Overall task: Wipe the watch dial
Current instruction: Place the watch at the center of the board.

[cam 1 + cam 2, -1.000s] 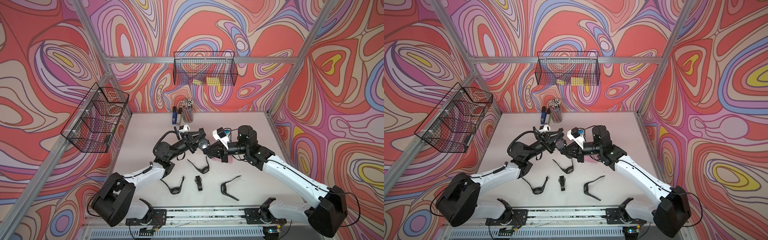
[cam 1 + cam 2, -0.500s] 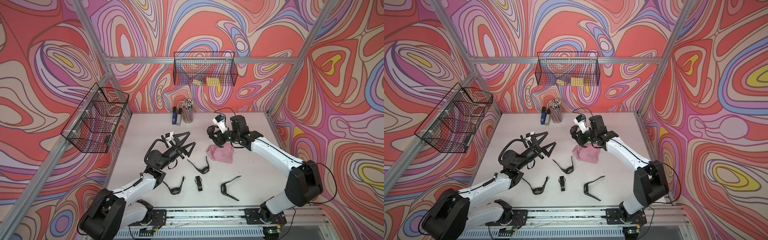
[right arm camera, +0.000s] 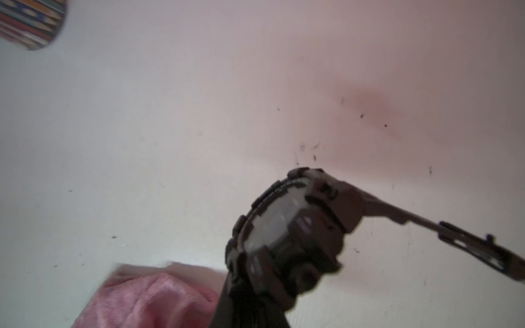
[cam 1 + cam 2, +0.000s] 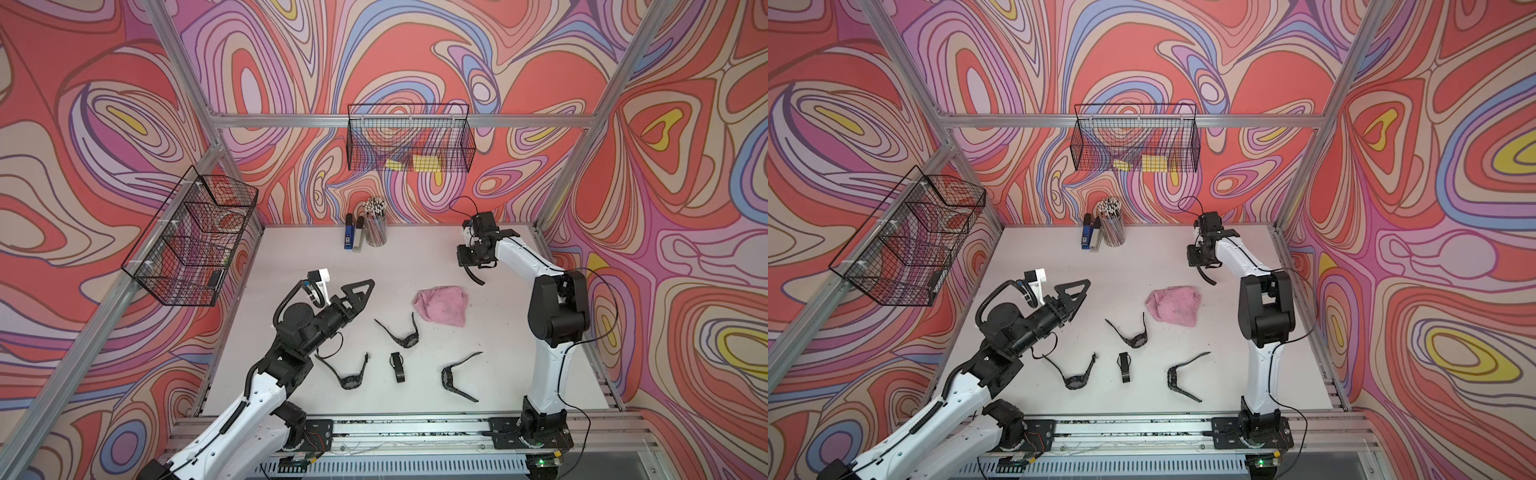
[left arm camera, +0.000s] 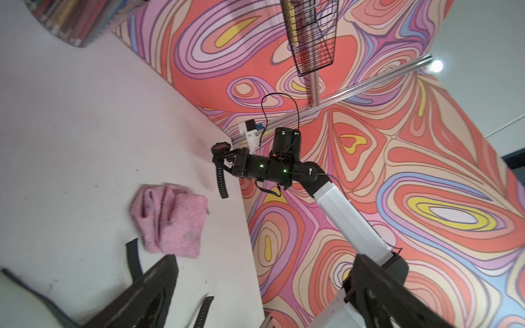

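One fuzzy pink cloth (image 4: 441,305); chunky black watch (image 3: 287,227).

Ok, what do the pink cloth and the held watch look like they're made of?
Pink cloth: soft fabric, maybe microfibre or terry; fuzzy nap, rumpled folds. Watch: probably matte resin or rubber; chunky moulded case, bending strap. Dial cover looks smooth, glass or plastic unclear.

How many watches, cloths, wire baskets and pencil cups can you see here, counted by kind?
Watches: 5, four lying loose plus one watch held in the right hand
Pink cloth: 1
Wire baskets: 2
Pencil cup: 1
Total: 9
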Tool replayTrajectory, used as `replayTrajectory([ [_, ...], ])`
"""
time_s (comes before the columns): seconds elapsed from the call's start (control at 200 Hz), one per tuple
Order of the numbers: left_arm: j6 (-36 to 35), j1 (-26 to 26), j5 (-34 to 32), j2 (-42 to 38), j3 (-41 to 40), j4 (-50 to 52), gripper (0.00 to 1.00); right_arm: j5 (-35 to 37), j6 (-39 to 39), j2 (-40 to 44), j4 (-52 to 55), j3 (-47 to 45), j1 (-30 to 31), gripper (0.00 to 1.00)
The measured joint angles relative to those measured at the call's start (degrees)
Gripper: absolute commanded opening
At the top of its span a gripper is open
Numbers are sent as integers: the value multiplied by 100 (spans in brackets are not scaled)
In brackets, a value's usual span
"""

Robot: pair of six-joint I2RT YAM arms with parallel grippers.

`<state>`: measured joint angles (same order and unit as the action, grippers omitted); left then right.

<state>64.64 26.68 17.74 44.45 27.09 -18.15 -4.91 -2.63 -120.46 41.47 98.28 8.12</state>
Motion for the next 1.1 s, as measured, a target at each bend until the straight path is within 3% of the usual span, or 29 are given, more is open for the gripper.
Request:
replayTrajectory([
  [0.195,-1012,-7,179,164,278,1064,92,245,11,-647,470,192,-92,0],
  [0.481,-2358,-4,321,378,1182,2389,87,345,46,-765,619,387,-98,0],
  [0.781,-3320,247,323,876,1613,3497,79,372,72,-765,699,387,-98,34],
  [0.946,-3703,654,125,1099,1810,3856,79,450,90,-761,763,387,-98,46],
  [1.097,-4006,1014,-127,1499,2157,4083,77,592,92,-654,863,387,-105,67],
])
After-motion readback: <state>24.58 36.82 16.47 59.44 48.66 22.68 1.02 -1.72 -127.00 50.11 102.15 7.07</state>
